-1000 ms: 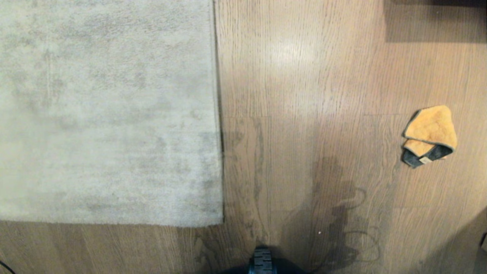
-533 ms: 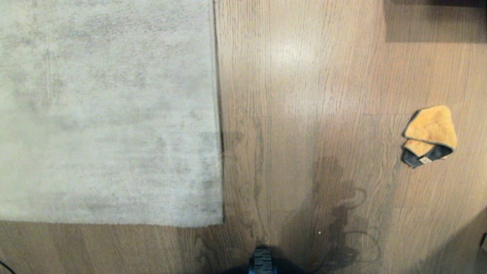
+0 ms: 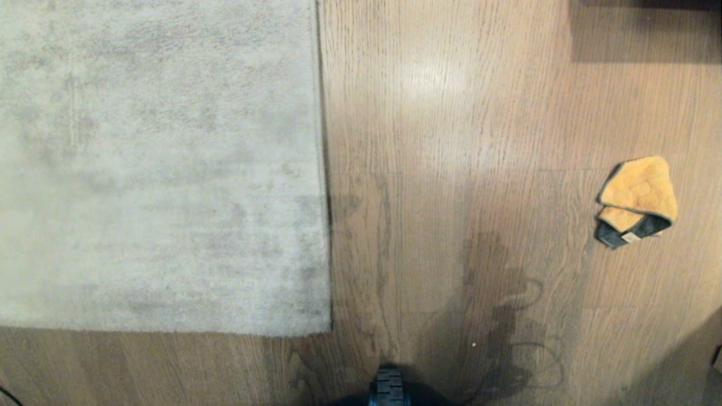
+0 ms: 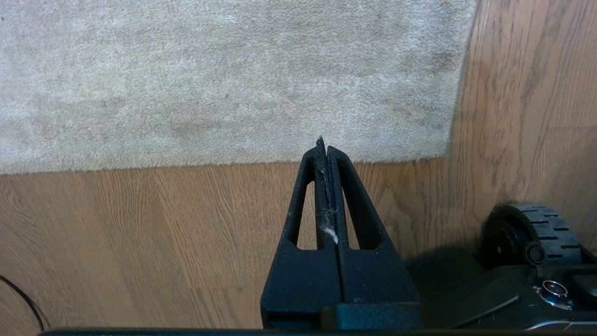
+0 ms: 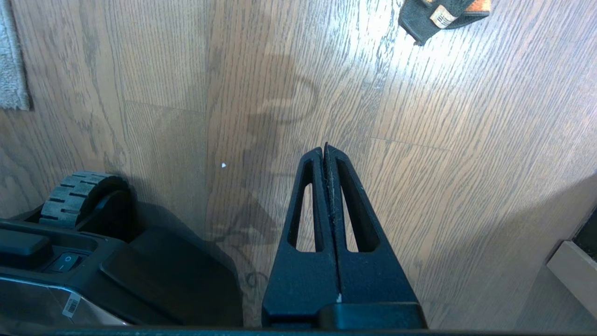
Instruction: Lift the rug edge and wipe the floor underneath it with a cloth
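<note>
The pale grey-beige rug [image 3: 158,169] lies flat and fills the left of the head view. Its right rug edge [image 3: 322,169] runs straight down to a near corner [image 3: 329,331]. Wood-grain floor [image 3: 451,141] spreads to the right. The orange cloth [image 3: 637,200] with a dark grey edge lies crumpled on the floor at the right. Neither arm shows in the head view. My left gripper [image 4: 323,142] hangs shut and empty above the rug's near border [image 4: 233,161], with a wisp of lint between its fingers. My right gripper [image 5: 325,148] hangs shut and empty over bare floor, the cloth's dark corner [image 5: 429,18] well beyond it.
The robot base's ridged wheel [image 3: 389,386] pokes in at the near edge of the head view and also shows as a wheel [image 4: 536,228] beside the left gripper. A dark shadowed object [image 3: 643,28] sits far right. A pale board [image 5: 571,270] lies at the right. A thin black cable [image 4: 23,298] curls at the left.
</note>
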You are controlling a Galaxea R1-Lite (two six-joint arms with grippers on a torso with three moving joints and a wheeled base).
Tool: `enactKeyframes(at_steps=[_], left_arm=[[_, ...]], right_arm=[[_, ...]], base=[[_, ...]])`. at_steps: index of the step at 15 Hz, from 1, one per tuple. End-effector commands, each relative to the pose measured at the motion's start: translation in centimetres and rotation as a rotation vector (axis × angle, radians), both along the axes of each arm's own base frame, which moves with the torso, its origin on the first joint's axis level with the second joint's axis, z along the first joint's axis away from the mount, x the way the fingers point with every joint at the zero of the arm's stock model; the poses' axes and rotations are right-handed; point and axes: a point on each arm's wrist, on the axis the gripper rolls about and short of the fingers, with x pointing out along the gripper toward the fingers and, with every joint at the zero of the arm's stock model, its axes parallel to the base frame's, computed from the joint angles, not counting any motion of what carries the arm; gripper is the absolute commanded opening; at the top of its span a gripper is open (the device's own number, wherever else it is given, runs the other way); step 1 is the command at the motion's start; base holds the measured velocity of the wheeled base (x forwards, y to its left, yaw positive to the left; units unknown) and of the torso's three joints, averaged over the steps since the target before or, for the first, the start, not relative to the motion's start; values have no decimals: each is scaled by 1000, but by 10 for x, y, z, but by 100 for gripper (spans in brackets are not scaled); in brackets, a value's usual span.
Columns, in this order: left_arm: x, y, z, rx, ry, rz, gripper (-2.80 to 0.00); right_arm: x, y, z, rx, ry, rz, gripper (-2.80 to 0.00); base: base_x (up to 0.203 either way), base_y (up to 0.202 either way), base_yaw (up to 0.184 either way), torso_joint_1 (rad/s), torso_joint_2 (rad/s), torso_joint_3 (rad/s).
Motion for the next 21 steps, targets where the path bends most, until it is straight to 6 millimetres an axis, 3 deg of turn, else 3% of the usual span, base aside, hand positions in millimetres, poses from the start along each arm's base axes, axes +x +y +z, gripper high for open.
enactKeyframes(at_steps=[1,21], left_arm=[[0,0,0,0,0,0,-280],[0,0,0,0,0,0,-280]], right_arm=[[0,0,0,-1,4,0,-280],[0,0,0,-1,4,0,-280]], base=[[0,0,0,0,0,0],[0,0,0,0,0,0]])
